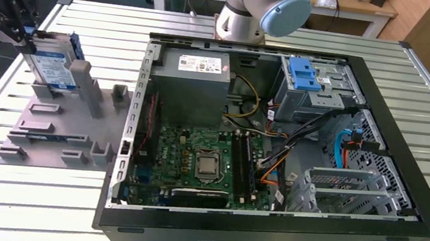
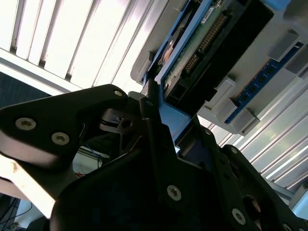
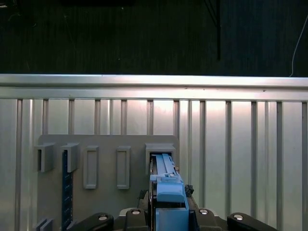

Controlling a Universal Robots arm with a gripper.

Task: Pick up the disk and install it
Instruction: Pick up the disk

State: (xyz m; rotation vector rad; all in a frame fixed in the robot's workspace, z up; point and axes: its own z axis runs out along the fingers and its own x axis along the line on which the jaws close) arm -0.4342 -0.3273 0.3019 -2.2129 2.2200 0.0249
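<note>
**Exterior view, upper left:** the gripper (image 1: 28,38) is opening its fingers around the upper edge of the disk (image 1: 52,70). The disk stands on edge at the upper end of the grey holder plate (image 1: 43,137); we cannot tell whether its lower edge touches a slot.

**Centre to right:** the open computer case (image 1: 397,232) contains the power supply (image 1: 194,88), the motherboard (image 1: 194,154) and, at upper right, a drive cage (image 1: 323,99) topped by a blue bracket (image 1: 304,76).

**Both wrist views:** we see the disk between the fingers (image 2: 155,130)
</note>
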